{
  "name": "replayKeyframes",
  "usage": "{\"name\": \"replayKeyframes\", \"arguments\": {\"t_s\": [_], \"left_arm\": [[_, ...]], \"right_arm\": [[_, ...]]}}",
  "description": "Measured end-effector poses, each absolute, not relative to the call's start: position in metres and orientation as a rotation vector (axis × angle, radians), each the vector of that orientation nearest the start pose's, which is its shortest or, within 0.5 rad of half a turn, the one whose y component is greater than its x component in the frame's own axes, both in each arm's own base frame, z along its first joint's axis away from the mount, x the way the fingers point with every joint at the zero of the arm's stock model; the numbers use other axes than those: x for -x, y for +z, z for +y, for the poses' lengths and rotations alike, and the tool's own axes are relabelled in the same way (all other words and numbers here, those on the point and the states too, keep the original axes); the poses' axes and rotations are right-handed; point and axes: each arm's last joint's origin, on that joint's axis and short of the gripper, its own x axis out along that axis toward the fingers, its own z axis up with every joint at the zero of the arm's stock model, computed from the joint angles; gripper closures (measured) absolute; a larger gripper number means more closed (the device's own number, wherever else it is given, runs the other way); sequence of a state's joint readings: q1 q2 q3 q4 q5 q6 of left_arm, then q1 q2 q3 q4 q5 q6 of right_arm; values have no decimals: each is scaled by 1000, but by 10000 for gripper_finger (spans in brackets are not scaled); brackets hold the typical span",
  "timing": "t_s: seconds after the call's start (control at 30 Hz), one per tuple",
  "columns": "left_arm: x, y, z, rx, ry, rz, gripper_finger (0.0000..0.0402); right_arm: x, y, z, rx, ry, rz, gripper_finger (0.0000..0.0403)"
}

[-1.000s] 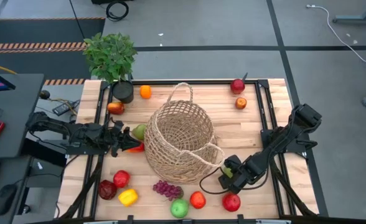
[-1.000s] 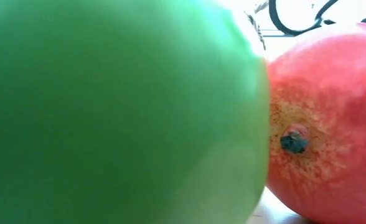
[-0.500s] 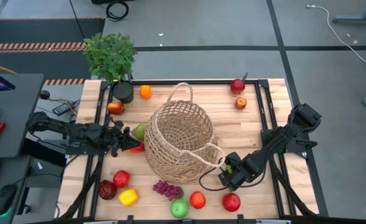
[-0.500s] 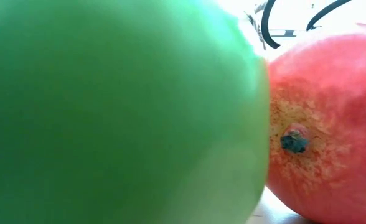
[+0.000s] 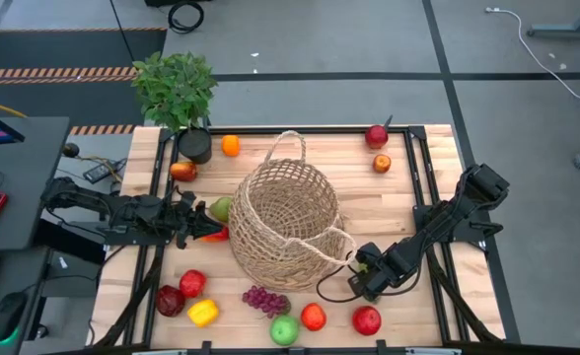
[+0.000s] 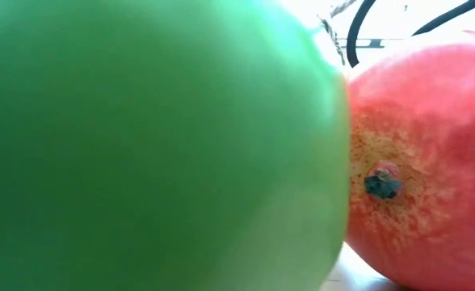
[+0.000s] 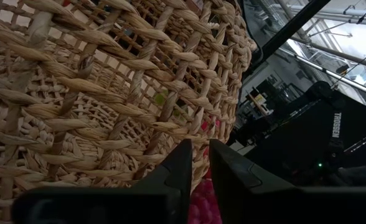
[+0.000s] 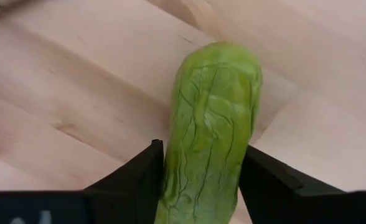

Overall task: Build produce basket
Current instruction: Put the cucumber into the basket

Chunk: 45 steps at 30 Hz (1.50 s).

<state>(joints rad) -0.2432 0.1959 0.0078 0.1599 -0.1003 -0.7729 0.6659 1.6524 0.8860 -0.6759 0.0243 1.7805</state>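
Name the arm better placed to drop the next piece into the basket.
Right. Its fingers flank the green cucumber beside the basket; the left gripper is slightly open, at the basket's wall.

Basket [image 5: 288,225] mid-table, potted plant [image 5: 177,94] at far left corner, grapes [image 5: 265,300] before basket

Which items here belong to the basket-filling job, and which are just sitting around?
Job:
- round tan wicker basket
- green ridged cucumber between the right gripper fingers
- purple grapes
- yellow pepper

Not part of it:
- leafy potted plant
- black cable
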Motion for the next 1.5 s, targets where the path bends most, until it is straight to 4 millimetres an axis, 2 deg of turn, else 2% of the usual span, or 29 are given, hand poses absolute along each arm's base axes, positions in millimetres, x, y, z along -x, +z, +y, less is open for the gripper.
{"name": "replayKeyframes", "arguments": {"t_s": [0.3,0.57,0.73,0.87,1.0,1.1,1.3,1.5], "left_arm": [[-107,165,-24,767,-125,82,340],[-107,165,-24,767,-125,82,343],[-107,165,-24,766,-125,82,341],[-107,165,-24,767,-125,82,339],[-107,165,-24,767,-125,82,343],[-107,165,-24,766,-125,82,345],[-107,165,-24,767,-125,82,343],[-107,165,-24,767,-125,82,342]], "right_arm": [[-208,147,163,-878,-763,1387,232],[-198,164,149,-786,-750,1442,233],[-187,180,133,-670,-760,1467,233],[-179,192,121,-499,-687,1449,233],[-171,203,108,-313,-584,1517,233],[-163,211,95,-194,-586,1564,233],[-150,229,70,-41,-677,1480,233],[-142,245,50,29,-665,1384,233]]}}
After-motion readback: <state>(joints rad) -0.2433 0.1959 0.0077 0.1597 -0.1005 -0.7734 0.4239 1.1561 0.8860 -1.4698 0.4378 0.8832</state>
